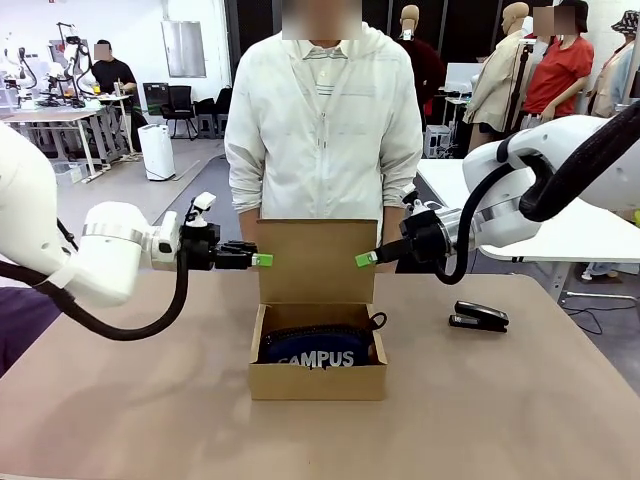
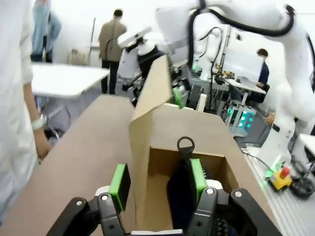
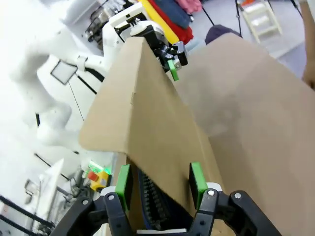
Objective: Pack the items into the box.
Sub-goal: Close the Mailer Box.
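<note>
The tan cardboard box (image 1: 318,382) stands mid-table with its lid flap (image 1: 318,260) upright at the far side. Inside lies the navy "CAMPUS" pouch (image 1: 318,350), its zip ring poking up at the right. My left gripper (image 1: 262,260) is level with the flap's left edge and my right gripper (image 1: 366,260) with its right edge. In the left wrist view the left gripper (image 2: 158,179) is open, its green pads straddling the flap edge (image 2: 142,147) above the pouch (image 2: 179,191). My right gripper (image 3: 160,184) is likewise open around the flap (image 3: 147,113), the pouch (image 3: 152,201) below.
A person in a white jacket (image 1: 322,120) stands just behind the box, a hand (image 2: 42,142) near the table's edge. A black stapler-like object (image 1: 478,317) lies on the table (image 1: 150,400) to the right of the box. A white table (image 1: 580,230) stands at the right.
</note>
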You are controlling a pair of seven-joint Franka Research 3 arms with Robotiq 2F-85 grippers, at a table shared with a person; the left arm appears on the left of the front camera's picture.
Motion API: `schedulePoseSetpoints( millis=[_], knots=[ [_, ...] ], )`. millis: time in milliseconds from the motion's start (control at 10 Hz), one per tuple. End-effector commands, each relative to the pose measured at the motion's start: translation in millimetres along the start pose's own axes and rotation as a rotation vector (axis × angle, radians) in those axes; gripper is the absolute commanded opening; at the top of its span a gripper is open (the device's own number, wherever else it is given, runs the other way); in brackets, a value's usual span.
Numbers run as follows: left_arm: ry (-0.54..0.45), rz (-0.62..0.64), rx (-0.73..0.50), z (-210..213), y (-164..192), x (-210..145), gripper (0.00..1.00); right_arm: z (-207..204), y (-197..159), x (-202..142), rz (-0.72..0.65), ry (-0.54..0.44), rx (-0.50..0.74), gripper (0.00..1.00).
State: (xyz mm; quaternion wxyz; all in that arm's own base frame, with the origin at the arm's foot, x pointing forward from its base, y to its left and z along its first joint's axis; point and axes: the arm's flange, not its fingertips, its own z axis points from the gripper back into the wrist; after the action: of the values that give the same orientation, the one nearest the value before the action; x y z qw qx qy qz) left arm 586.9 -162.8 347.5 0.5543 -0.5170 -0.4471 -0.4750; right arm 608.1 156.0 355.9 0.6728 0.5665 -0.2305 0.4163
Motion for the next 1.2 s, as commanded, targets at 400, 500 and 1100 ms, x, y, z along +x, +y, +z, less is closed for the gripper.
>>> schedulePoseSetpoints(
  millis=[400, 500, 1100],
  knots=[
    [-0.041, -0.168, -0.160, -13.0, -57.8, -24.1, 0.65, -18.3, 58.6, -37.6, 0.320, -0.005, 0.002, 0.62],
    [-0.038, -0.155, -0.167, -14.5, -60.3, -28.9, 0.65, -18.1, 60.0, -43.6, 0.332, 0.011, -0.022, 0.62],
    [-0.016, -0.192, 0.011, 51.5, -111.7, -49.1, 1.00, 51.5, 72.0, -86.9, 0.333, -0.018, -0.205, 1.00]
  ],
)
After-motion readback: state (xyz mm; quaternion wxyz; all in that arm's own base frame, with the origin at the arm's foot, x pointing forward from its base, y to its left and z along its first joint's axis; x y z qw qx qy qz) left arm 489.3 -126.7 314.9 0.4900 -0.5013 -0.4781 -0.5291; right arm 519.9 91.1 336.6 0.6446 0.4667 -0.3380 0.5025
